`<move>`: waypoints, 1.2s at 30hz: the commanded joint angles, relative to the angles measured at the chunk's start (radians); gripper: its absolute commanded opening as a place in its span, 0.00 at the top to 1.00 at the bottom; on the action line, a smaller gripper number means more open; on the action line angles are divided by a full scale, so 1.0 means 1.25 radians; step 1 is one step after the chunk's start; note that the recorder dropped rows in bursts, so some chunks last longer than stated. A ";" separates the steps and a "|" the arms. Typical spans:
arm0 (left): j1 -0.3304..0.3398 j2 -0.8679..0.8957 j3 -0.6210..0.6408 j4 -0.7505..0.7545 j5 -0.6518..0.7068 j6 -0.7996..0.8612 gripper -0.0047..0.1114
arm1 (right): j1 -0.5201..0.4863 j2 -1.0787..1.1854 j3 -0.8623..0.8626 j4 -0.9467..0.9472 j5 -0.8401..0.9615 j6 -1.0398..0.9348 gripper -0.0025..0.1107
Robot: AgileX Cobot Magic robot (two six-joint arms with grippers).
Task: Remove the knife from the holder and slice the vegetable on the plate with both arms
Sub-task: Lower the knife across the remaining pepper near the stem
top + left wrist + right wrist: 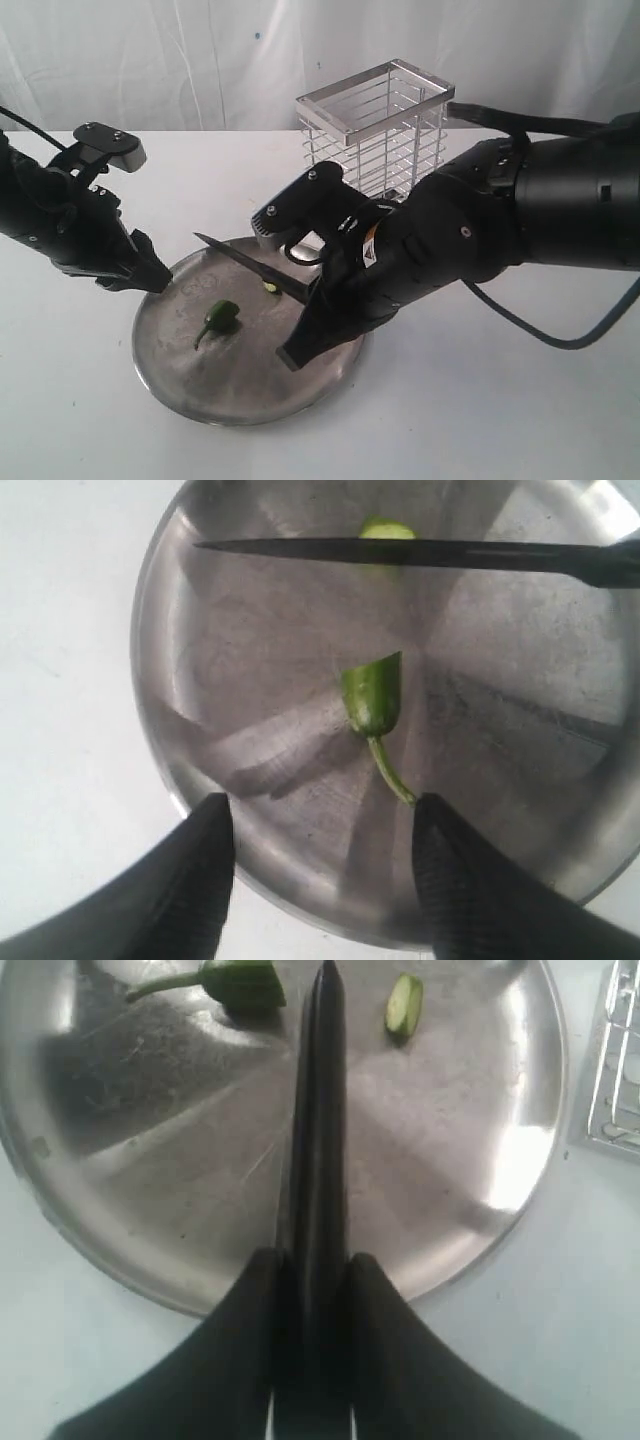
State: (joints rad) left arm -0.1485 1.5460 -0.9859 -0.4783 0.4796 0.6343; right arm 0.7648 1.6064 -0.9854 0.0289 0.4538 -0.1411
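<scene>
The steel plate (pixel 240 412) holds the vegetable as two pieces: a green chilli stem piece (pixel 220 318) (pixel 373 692) and a small cut slice (pixel 270 288) (pixel 404 1005). My right gripper (pixel 312 300) (pixel 315 1258) is shut on the black knife (pixel 250 265) (pixel 320 1110) by its handle. The blade hangs level over the plate between the two pieces. My left gripper (pixel 150 275) (pixel 320 805) stands open at the plate's left rim with nothing between its fingers. The chilli's stem ends close to one finger. The chrome wire holder (pixel 375 130) stands behind the plate.
The white table (pixel 500 400) runs out around the plate, with a white curtain behind. My bulky right arm (pixel 520 210) reaches in front of the holder, and its cable (pixel 560 335) trails over the table on the right.
</scene>
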 commanded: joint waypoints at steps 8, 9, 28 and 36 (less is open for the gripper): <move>0.007 -0.009 -0.003 -0.005 0.020 -0.010 0.46 | 0.065 0.001 -0.001 -0.023 0.030 -0.008 0.98; 0.007 -0.009 -0.003 -0.005 0.020 -0.012 0.46 | 0.065 0.003 -0.001 -0.023 0.035 -0.008 0.98; 0.007 -0.009 -0.003 -0.006 0.015 -0.023 0.47 | 0.065 0.025 0.054 -0.126 -0.078 0.097 0.98; 0.006 -0.009 -0.003 -0.006 0.017 -0.023 0.47 | 0.065 0.025 0.054 -0.128 -0.071 0.097 0.98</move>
State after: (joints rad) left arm -0.1415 1.5460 -0.9859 -0.4744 0.4836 0.6133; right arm 0.8467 1.6418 -0.9208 -0.1209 0.3686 -0.0266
